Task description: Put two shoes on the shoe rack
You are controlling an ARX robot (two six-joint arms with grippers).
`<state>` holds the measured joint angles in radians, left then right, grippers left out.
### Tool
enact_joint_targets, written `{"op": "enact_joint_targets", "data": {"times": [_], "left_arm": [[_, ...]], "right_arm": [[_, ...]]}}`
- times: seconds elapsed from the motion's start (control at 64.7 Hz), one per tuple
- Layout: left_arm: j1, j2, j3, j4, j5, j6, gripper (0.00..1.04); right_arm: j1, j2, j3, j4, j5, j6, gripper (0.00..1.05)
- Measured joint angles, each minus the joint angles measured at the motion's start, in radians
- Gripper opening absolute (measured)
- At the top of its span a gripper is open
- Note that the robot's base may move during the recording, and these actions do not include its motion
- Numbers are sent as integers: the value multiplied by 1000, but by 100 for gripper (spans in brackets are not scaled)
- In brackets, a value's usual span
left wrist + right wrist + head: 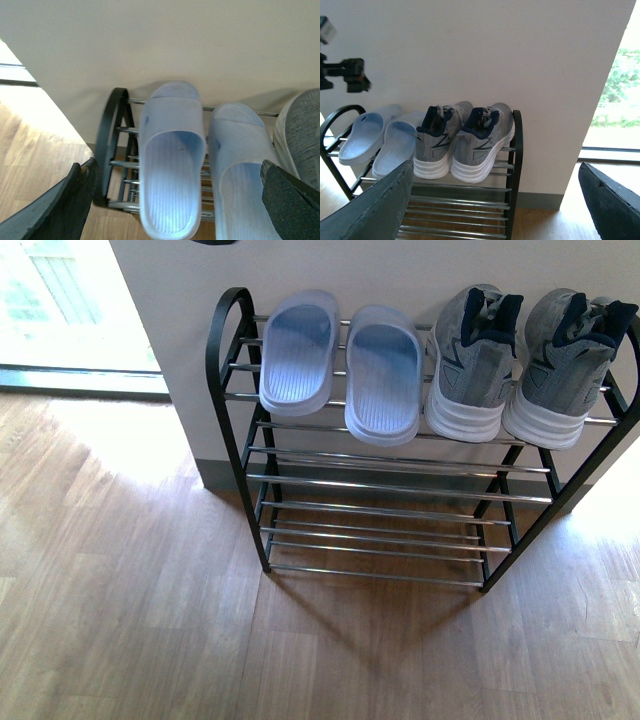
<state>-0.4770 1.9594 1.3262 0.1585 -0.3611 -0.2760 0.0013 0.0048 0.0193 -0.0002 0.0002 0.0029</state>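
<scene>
Both shoes [470, 365] [565, 365] side by side at right end of rack [225, 350] top shelf, beside slippers [340, 360]. Left gripper [180, 195] and right gripper [495, 200] spread wide, empty. Placement apparently complete; next, withdrawal only.

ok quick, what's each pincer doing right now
left pincer: open, holding nothing, by the slippers
right pincer: open, holding nothing, facing the sneakers on the rack
</scene>
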Motion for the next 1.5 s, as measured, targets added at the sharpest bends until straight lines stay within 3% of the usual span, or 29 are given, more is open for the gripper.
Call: {"op": "enact_joint_targets", "data": {"times": [0.232,0.371,0.618,0.804,0.912,0.973,1.313,1.344,1.499], "left_arm": [[3,-420,-412,50,-114,-3,95],[3,-663,-591,-10,-165,-17,95],[-27,-1035,-785,-175,-288,-94,95],[8,-1173,-859,-218,-285,-135,95],[83,-1241,-1018,144,-42,60,76],[121,-1284,-1075,240,19,150,66],[288,-1461,-1205,217,180,258,5],[298,-1474,-1211,212,188,257,1],[346,-1541,-1243,176,237,262,1]], "right_arm": [[0,0,0,0,0,0,96],[0,0,0,0,0,0,96],[0,0,0,0,0,0,96],[0,0,0,0,0,0,96],[0,0,0,0,1,0,96],[0,0,0,0,1,0,96],[0,0,0,0,0,0,96],[0,0,0,0,0,0,96],[0,0,0,0,0,0,96]]}}
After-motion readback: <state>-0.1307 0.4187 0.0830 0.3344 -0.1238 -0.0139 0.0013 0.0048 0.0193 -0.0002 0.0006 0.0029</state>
